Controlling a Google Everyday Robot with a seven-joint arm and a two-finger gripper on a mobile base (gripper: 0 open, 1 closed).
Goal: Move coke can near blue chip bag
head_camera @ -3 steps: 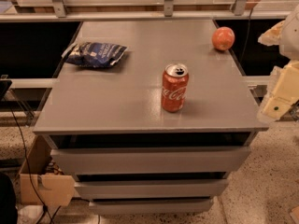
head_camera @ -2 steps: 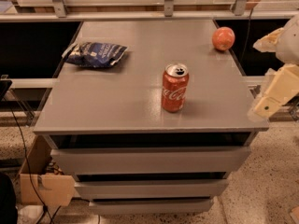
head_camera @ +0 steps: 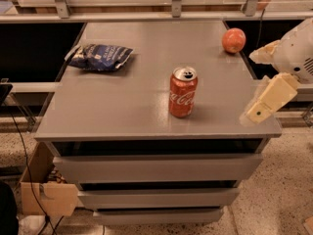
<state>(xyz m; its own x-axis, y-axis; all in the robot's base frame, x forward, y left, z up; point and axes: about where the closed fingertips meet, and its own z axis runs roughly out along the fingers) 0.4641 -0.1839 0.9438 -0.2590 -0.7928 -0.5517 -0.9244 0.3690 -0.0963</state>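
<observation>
The coke can stands upright near the middle of the grey cabinet top, red with white script and a silver top. The blue chip bag lies flat at the far left of the top, well apart from the can. My gripper reaches in from the right edge at about the can's height, to the can's right with a gap between them. Its cream fingers are spread apart and hold nothing.
A round orange-red fruit sits at the far right of the top, behind the gripper. The cabinet has drawers below. A cardboard box and cables lie on the floor at the left. A railing runs behind.
The gripper has moved left and slightly down from the right edge, closer to the can. The can, bag and fruit have not moved.
</observation>
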